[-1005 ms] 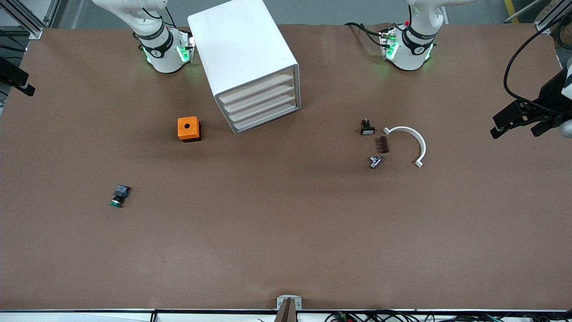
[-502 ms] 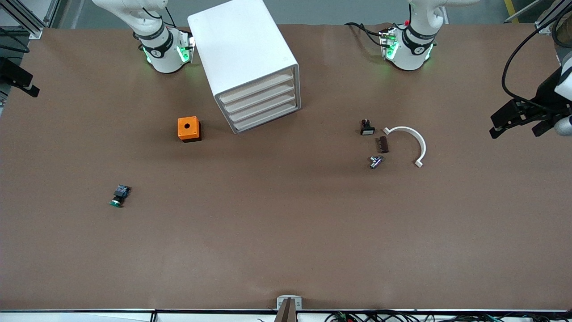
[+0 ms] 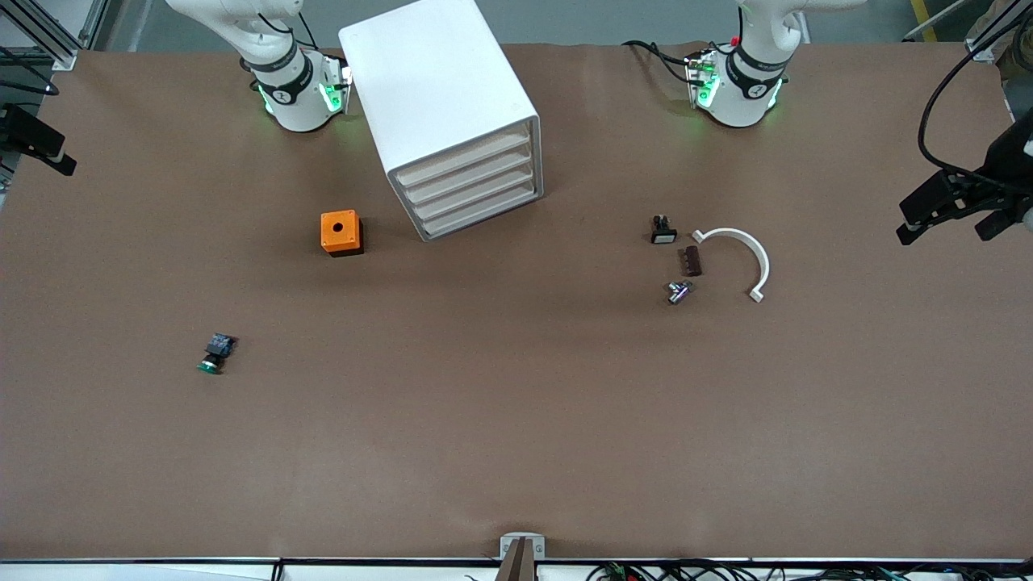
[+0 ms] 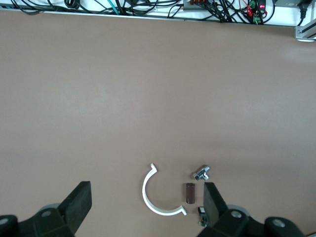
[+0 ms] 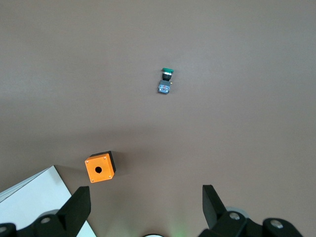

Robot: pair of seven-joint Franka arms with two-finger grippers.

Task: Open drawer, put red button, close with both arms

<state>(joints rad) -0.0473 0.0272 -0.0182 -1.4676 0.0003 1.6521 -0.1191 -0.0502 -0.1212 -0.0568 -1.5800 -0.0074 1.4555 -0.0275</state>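
Note:
The white cabinet [image 3: 440, 97] stands between the two arm bases. Its four alike drawers [image 3: 472, 190] are all shut, and their fronts face the front camera. The red button is out of view. My left gripper [image 3: 946, 208] hangs open and empty over the table's edge at the left arm's end. In the left wrist view its fingers [image 4: 79, 201] stand wide, high above the small parts. My right gripper [image 3: 39, 147] hovers over the edge at the right arm's end. In the right wrist view it [image 5: 145, 196] is open with nothing between its fingers [image 5: 211, 197].
An orange box with a hole [image 3: 340, 232] sits beside the cabinet. A green-capped button [image 3: 213, 356] lies nearer the front camera. Toward the left arm's end lie a white arc [image 3: 741, 252], a brown piece [image 3: 692, 261], a metal fitting [image 3: 678, 291] and a small black-and-white part [image 3: 663, 230].
The left gripper has risen slightly. The right gripper has shifted only a little. Nothing on the table has moved.

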